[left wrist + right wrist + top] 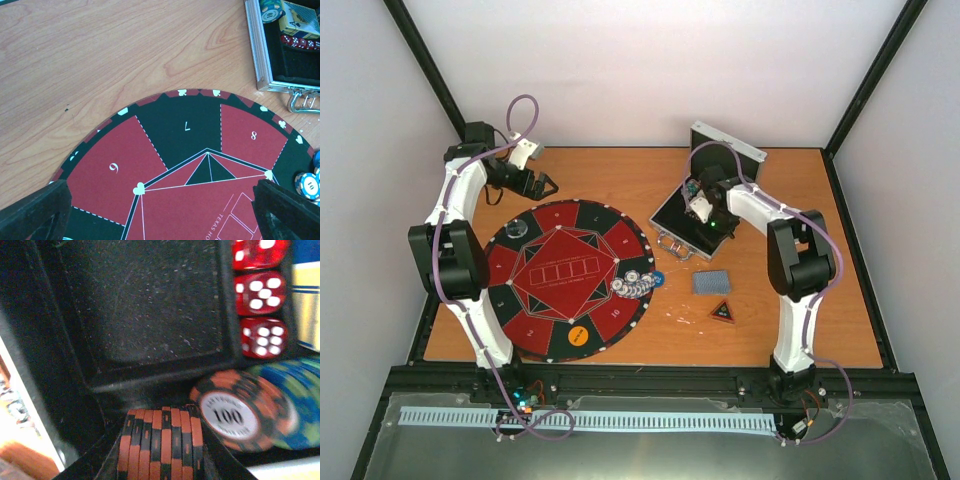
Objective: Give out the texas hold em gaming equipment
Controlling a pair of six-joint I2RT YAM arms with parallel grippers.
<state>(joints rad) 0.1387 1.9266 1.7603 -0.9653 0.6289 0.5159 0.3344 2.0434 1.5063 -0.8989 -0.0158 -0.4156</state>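
Right wrist view puts you inside the case (260,50), with the right tool (161,462) set over an orange-and-black stack (160,437) of chips standing on edge. Its jaws sit narrow at either end of the stack, and they already grip it. A loose 100 chip (230,415) lies at the stack's 2 o'clock, with red dice (262,292) beyond it. So I judge the step in hand to be fetching another batch of chips for the players. In the top view the case lies at the mat's (565,300) 2 o'clock. A cluster of chips (636,284) rests on the mat's 3 o'clock rim. The cards (711,282) and marker (721,312) lie on the table (800,200), off towards 4 o'clock. The left tool (538,185) hangs wide open and holding nothing near the mat's 11 o'clock edge. Next, I'd say, you need to keep a firm pinch along the stack's length while lifting. Rise straight up so the chips stay pressed together and clear the case wall. Then carry them to an unserved numbered seat on the mat. A slack grip would likely spill the middle chips.
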